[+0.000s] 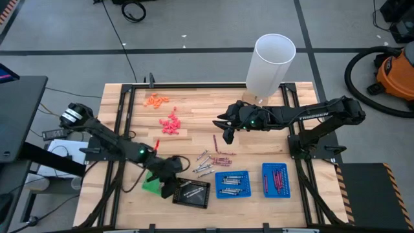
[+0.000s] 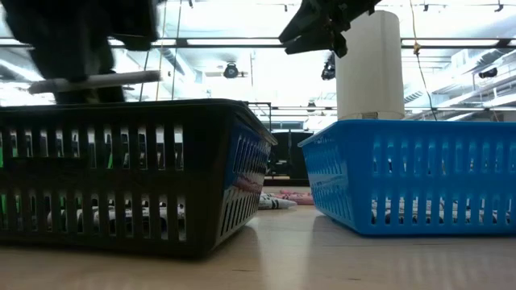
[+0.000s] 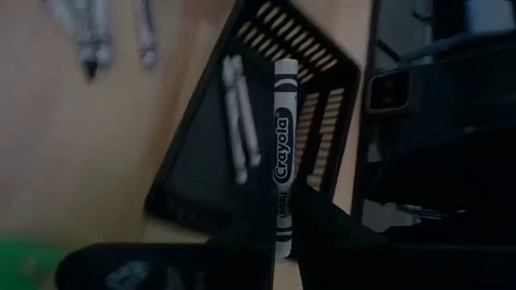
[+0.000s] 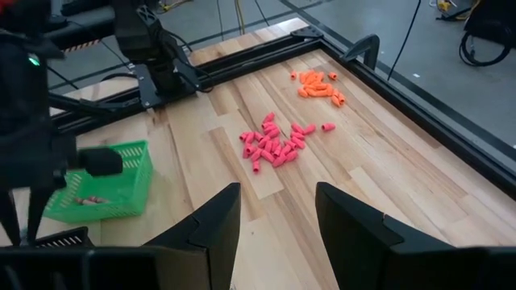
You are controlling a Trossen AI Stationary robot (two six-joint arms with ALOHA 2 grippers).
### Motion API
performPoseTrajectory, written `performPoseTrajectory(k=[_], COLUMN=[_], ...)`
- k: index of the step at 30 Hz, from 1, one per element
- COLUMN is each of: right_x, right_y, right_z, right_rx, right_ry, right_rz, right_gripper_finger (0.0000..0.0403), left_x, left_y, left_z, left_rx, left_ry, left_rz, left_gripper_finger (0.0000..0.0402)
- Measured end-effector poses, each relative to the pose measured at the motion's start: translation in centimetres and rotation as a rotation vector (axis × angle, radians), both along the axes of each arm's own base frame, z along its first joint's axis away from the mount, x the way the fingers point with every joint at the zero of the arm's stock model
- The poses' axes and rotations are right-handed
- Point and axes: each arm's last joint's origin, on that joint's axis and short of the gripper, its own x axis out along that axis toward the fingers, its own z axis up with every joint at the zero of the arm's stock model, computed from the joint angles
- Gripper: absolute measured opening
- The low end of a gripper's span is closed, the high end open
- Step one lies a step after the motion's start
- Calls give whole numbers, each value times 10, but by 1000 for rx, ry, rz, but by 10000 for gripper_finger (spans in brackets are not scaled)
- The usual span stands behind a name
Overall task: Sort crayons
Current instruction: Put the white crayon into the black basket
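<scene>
The left gripper [image 3: 278, 242] pinches a white crayon [image 3: 281, 137] over the black tray [image 1: 191, 192], likely to drop it with the other white ones. The right gripper [image 4: 278, 213] hangs open and empty, waiting above the table [image 1: 194, 110].

A: Wooden table [image 1: 194, 145]. Far side: orange bits [image 1: 156, 99], then a heap of pink bits [image 1: 171, 125] nearer the middle; white cylinder [image 1: 270, 63] at the far edge.

B: Near edge?

A: Green tray [image 1: 151, 185], black tray [image 1: 192, 192], two blue trays [image 1: 231, 184]. Loose crayons [image 1: 210, 160] lie just beyond them, mid-table.
</scene>
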Motion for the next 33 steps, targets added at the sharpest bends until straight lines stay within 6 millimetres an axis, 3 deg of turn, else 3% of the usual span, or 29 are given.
performPoseTrajectory(k=[11,15,24,33], right_x=[1,1,0,0], right_y=[0,1,1,-1], right_z=[1,1,0,1], right_rx=[16,28,28,24], right_ry=[-16,-15,-9,-11], right_rz=[-6,14,16,4], right_gripper_finger=[170,170,170,170], left_x=[46,57,57,43], left_y=[8,11,17,39], left_z=[-18,-17,-18,1], left_rx=[-5,-1,-37,90], left_ry=[-56,-80,-50,-30], left_rz=[-156,-188,-215,-153], left_gripper_finger=[29,52,141,143])
